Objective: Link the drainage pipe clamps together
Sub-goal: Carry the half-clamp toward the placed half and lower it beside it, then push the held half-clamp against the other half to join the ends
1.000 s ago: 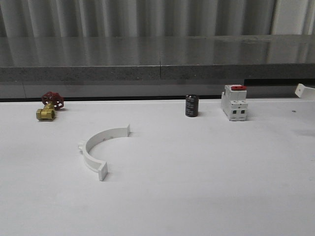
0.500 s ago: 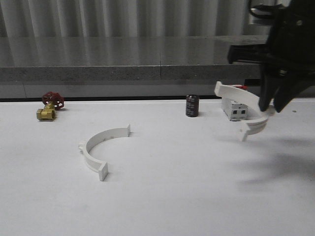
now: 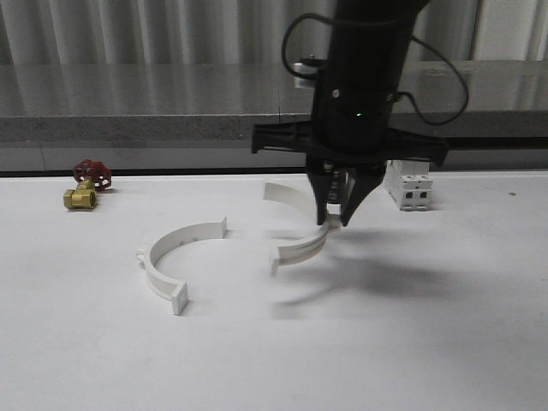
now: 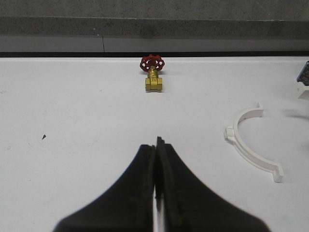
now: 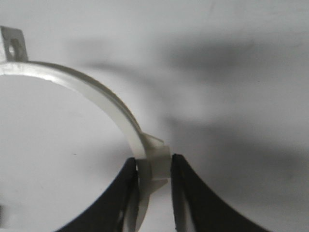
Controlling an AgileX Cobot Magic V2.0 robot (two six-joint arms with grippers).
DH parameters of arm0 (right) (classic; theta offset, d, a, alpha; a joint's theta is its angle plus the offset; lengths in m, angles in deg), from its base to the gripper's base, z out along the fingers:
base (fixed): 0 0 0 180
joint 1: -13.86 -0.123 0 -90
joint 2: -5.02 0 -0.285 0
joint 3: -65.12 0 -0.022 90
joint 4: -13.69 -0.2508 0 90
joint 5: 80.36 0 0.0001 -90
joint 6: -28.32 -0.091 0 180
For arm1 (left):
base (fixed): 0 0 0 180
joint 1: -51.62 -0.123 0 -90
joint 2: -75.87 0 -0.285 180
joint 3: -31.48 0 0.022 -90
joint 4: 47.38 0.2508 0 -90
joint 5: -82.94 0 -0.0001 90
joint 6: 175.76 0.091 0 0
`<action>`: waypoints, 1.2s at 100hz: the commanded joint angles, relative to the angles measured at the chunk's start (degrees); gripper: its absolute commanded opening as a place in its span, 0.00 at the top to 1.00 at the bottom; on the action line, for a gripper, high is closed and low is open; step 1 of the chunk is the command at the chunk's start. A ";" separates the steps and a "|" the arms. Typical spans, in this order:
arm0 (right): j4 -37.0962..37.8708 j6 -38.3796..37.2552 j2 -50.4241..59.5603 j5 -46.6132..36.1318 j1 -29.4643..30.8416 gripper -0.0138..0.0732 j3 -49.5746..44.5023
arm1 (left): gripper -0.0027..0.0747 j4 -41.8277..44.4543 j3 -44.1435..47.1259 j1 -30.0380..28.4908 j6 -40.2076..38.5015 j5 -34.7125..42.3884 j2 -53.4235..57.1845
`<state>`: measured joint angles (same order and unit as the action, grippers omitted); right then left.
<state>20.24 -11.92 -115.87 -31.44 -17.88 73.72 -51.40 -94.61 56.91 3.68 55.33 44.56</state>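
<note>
1. Our right gripper [image 3: 337,216] pinches one white half-ring [image 3: 295,224] by the middle of its curve, so its open side can face the other half-ring [image 3: 175,257] lying on the table [image 3: 411,342].
2. Our left gripper [image 4: 158,180] is closed and holds nothing.
3. The right wrist view shows a hole in the tab [image 5: 13,45].

The right claw [image 3: 336,216] swung in from the far right toward the middle, carrying its clamp half [image 3: 295,224] lower, close to the other clamp half [image 3: 174,253] on the surface.
</note>
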 commanded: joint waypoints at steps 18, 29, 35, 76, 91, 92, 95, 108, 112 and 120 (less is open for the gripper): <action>5.12 -4.66 -3.16 3.34 -2.85 0.79 8.45 | 0.99 -0.60 -1.53 -0.16 -0.11 4.82 -0.18; 5.60 -5.27 -3.97 3.79 -3.38 0.79 10.02 | 0.99 -0.60 -1.53 -0.16 -0.11 4.82 -0.18; 5.60 -5.27 -4.59 4.36 -3.59 0.79 11.04 | 0.99 -0.60 -1.53 -0.16 -0.11 4.82 -0.18; 5.62 -8.28 -5.80 4.76 -4.56 0.79 12.84 | 0.99 -0.60 -1.53 -0.16 -0.11 4.82 -0.18; 5.62 -9.53 -5.80 4.90 -5.15 0.79 12.84 | 0.99 -0.60 -1.53 -0.16 -0.11 4.82 -0.18; 5.62 -9.53 -5.80 4.90 -5.18 0.79 12.84 | 0.99 -0.60 -1.53 -0.16 -0.11 4.82 -0.18; 5.62 -9.72 -5.80 4.90 -5.32 0.79 12.84 | 0.99 -0.60 -1.53 -0.16 -0.11 4.82 -0.18; 5.62 -11.13 -5.80 4.79 -5.85 0.79 12.84 | 0.99 -0.60 -1.53 -0.16 -0.11 4.82 -0.18; 5.62 -11.64 -5.80 4.85 -5.85 0.79 12.84 | 0.99 -0.60 -1.53 -0.16 -0.11 4.82 -0.18; 5.62 -12.63 -5.80 4.86 -5.85 0.79 12.84 | 0.99 -0.60 -1.53 -0.16 -0.11 4.82 -0.18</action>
<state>24.50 -23.49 -125.07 -26.23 -23.84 84.86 -51.40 -94.61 56.91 3.68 55.33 44.56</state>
